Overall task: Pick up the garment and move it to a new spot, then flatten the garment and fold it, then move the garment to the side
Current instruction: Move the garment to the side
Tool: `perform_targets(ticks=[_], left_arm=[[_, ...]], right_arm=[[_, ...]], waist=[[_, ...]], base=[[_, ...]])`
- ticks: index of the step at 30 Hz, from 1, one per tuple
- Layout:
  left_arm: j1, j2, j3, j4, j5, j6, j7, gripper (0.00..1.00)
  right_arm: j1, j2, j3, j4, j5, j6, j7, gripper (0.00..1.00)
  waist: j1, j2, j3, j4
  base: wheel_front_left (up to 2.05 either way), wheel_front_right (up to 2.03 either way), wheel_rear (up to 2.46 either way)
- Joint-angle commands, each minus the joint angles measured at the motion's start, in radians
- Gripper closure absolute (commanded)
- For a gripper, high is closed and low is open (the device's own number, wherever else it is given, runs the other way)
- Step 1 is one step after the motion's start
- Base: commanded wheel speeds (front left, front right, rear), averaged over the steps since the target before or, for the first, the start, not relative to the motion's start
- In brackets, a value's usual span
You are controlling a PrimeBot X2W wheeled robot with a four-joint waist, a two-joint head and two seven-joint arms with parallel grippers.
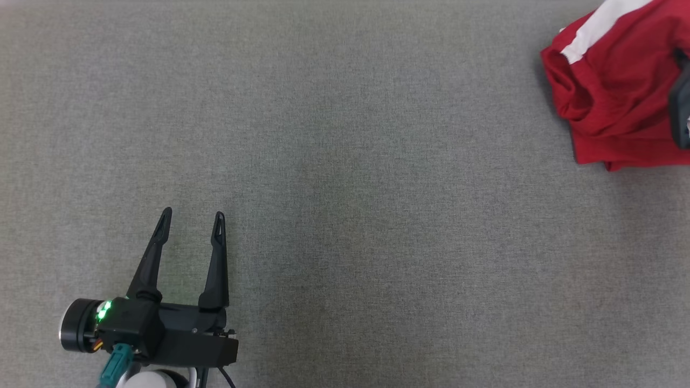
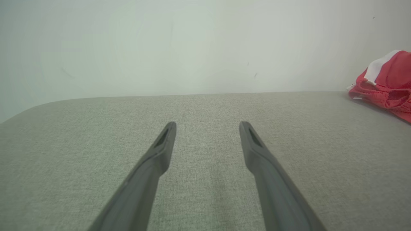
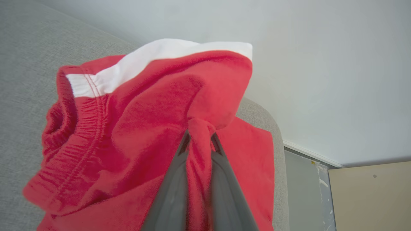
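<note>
Here the right gripper (image 3: 199, 137) pinches the red garment (image 3: 144, 122), well apart from the wide-open left gripper (image 1: 193, 213).

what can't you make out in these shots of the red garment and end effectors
Head view: the top and right edges cut off the garment, so its full shape is unclear.
Left wrist view: the right edge cuts the garment off.
Right wrist view: bunched cloth hides how much the right end effector grips and whether the garment is clear of the table.
</note>
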Motion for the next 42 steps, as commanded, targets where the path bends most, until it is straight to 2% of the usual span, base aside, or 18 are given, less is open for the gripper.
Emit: perform_targets(ticks=[1,12,18,19,20,21,27,31,36,42], left_arm=[[-0.012,0.001,0.002,-0.005,0.012,0.001,-0.003,0.00],[-0.016,0.008,0.004,-0.035,0.019,-0.006,-0.003,0.00],[-0.020,0.008,0.004,-0.037,0.020,-0.008,-0.003,0.00],[-0.021,0.008,0.004,-0.037,0.020,-0.008,-0.003,0.00],[-0.021,0.008,0.005,-0.036,0.020,-0.007,-0.003,0.00],[-0.021,0.008,0.006,-0.035,0.020,-0.005,-0.003,0.00],[0.003,0.007,0.016,-0.020,0.017,-0.006,-0.003,0.00],[0.015,0.006,0.024,-0.012,0.012,-0.006,-0.003,0.00],[0.055,0.004,0.045,0.009,0.001,0.001,-0.003,0.00],[0.126,0.002,0.075,0.025,-0.008,0.016,-0.003,0.00]], right_arm=[[-0.008,-0.013,0.006,0.000,0.009,0.001,0.003,1.00],[-0.048,-0.123,0.071,-0.013,0.045,0.001,0.043,1.00],[-0.062,-0.131,0.086,-0.003,0.064,0.001,0.043,1.00],[-0.065,-0.131,0.088,0.004,0.059,0.001,0.037,0.94],[-0.069,-0.131,0.091,0.010,0.046,0.001,0.026,0.25],[-0.069,-0.128,0.094,0.018,0.039,0.001,0.022,0.00],[-0.074,-0.100,0.102,0.077,0.016,0.001,0.026,0.00],[-0.077,-0.076,0.081,0.097,0.027,0.001,-0.009,0.00],[-0.050,-0.019,0.026,0.129,0.041,0.001,-0.154,0.00],[0.032,0.096,-0.049,0.177,0.071,0.001,-0.356,0.00]], waist=[[-0.0001,-0.0002,0.009,0.000],[-0.0001,-0.0002,0.034,-0.005],[-0.0001,-0.0002,0.044,-0.005],[-0.0001,-0.0002,0.045,-0.004],[-0.0001,-0.0002,0.045,-0.004],[-0.0001,-0.0002,0.044,-0.003],[-0.0001,-0.0002,0.015,-0.005],[-0.0001,-0.0002,-0.014,-0.006],[-0.0001,-0.0002,-0.084,-0.010],[-0.0001,-0.0002,-0.174,-0.021]], base=[[0.00,0.00,0.00],[0.00,0.00,0.00],[0.00,0.00,0.00],[0.00,0.00,0.00],[0.00,0.00,0.00],[0.00,0.00,0.00],[0.00,0.00,0.00],[0.00,0.00,0.00],[0.00,0.00,0.00],[0.00,0.00,0.00]])
